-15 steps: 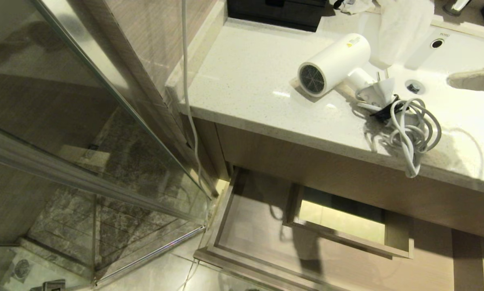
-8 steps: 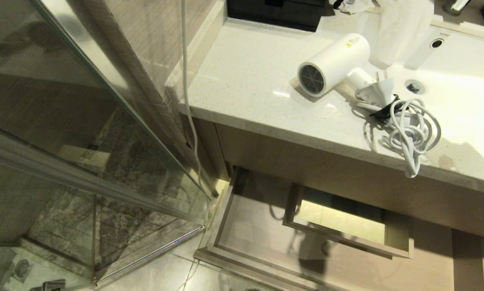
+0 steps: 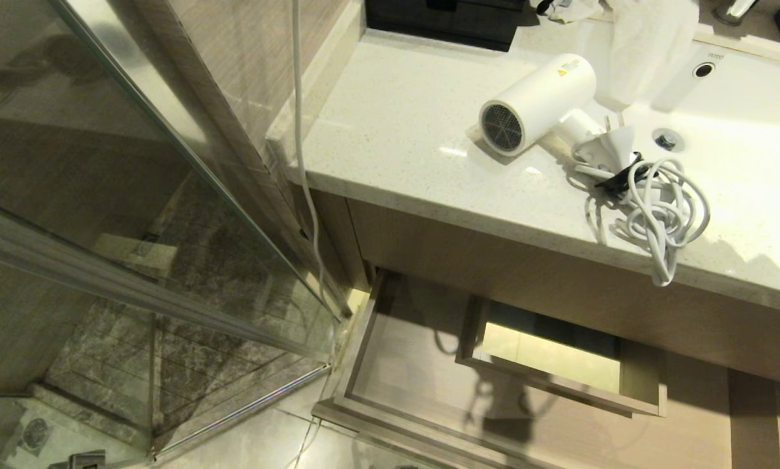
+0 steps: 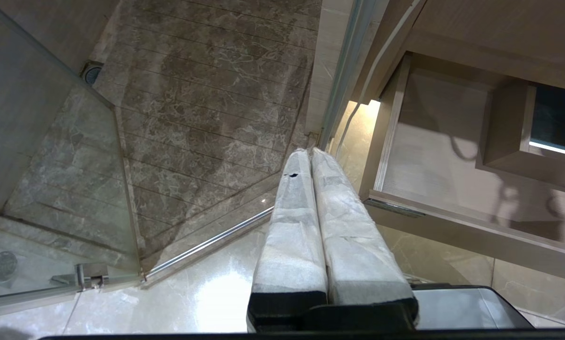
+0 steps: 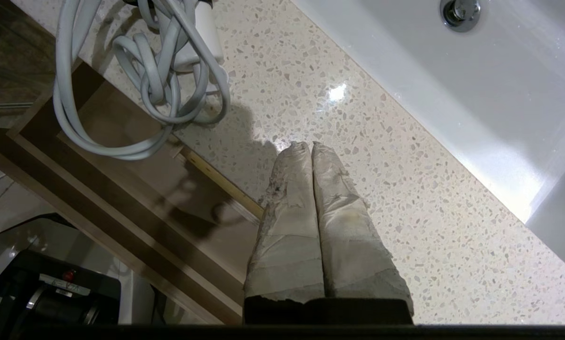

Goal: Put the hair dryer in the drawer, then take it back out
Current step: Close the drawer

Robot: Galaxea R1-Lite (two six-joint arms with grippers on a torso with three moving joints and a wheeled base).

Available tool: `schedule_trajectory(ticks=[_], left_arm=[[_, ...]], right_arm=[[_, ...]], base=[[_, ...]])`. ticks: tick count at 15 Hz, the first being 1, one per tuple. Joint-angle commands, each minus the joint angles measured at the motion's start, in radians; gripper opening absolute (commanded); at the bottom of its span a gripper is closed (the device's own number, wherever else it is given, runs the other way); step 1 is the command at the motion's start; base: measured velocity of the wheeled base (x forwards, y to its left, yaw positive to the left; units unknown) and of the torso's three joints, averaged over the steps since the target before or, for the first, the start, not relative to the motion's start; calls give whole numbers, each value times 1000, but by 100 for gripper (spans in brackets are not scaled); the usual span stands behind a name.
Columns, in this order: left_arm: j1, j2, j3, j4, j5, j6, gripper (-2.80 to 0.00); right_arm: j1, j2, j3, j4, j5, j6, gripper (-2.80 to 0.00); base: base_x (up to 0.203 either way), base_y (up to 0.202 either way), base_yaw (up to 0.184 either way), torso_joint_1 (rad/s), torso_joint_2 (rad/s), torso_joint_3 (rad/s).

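The white hair dryer (image 3: 538,103) lies on its side on the speckled counter (image 3: 396,124), grille toward me. Its pale grey cord (image 3: 664,210) is bunched at the counter's front edge, one loop hanging over it. Below, the light-wood drawer (image 3: 416,365) stands pulled out, with a boxed cutout (image 3: 559,361) in its floor. In the right wrist view my right gripper (image 5: 308,145) is shut and holds nothing. It hangs above the counter's front edge, beside the cord (image 5: 145,80) and apart from it. My left gripper (image 4: 309,151) is shut and parked over the floor by the drawer's corner (image 4: 381,189).
A white basin (image 3: 741,111) with a drain (image 5: 460,10) lies right of the hair dryer. A black box (image 3: 448,19) and a white towel (image 3: 650,45) sit at the counter's back. A glass shower door (image 3: 168,195) stands left, with a white cable (image 3: 302,163) hanging beside it.
A grey shape over the basin at the head view's right edge a second ago is gone now. Hair dryer, cord and drawer have not moved.
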Motion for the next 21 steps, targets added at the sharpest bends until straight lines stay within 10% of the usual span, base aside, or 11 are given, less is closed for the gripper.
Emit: schedule_trajectory(ticks=[1,21], left_arm=[[0,0,0,0,0,0,-280],[0,0,0,0,0,0,-280]], right_arm=[[0,-11,3,-11,2,-2,-280],[-3,-18,4,-22,-1,-1,-280]], base=[[0,0,0,0,0,0],[1,4,-70,1,1,1]])
